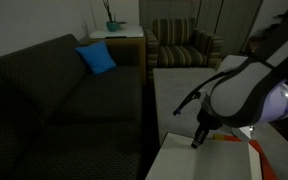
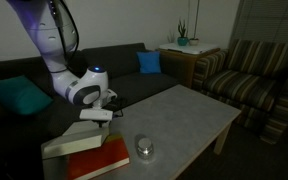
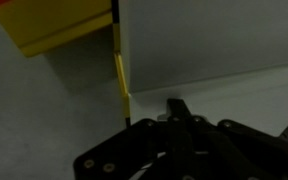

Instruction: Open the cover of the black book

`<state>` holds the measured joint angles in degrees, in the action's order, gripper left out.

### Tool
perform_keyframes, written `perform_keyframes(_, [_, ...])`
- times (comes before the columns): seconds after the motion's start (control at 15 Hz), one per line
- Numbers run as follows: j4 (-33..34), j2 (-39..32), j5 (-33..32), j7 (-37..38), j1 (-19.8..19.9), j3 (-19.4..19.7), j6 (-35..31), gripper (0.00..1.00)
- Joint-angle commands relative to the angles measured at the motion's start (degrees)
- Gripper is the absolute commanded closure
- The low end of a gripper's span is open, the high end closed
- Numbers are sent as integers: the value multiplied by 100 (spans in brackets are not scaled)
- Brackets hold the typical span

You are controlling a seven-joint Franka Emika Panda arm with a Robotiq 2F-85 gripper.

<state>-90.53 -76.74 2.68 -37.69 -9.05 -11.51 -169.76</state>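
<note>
The black book (image 2: 76, 140) lies at the near end of the pale table (image 2: 189, 110). A pale slab of it is tilted up above an orange-red book (image 2: 102, 160). In an exterior view the book shows as a white face (image 1: 199, 162) with an orange book beside it (image 1: 234, 141). The wrist view shows white pages (image 3: 204, 40) and the yellow strip (image 3: 121, 75). The cover's black face is not discernible. My gripper (image 2: 102, 117) sits at the book's upper edge (image 1: 197, 140). Its fingers (image 3: 177, 105) are together over the white surface.
A small round silver object (image 2: 144, 150) stands on the table beside the book. A dark sofa (image 1: 64, 95) with a blue cushion (image 1: 96, 58) runs along the table. A striped armchair (image 2: 254, 70) stands beyond the table's far end. A second, orange-red book lies near the book.
</note>
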Motion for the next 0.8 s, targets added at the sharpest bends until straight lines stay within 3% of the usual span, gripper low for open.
perform_keyframes(0.0, [-631,449,-556,1415,-655,965,-464,100])
perform_keyframes(0.27, [-1316,966,-1155,2339,-1142,1616,-559,100])
perform_keyframes(0.73, [-2473,1959,-1862,2516,-1333,1917,-671,100])
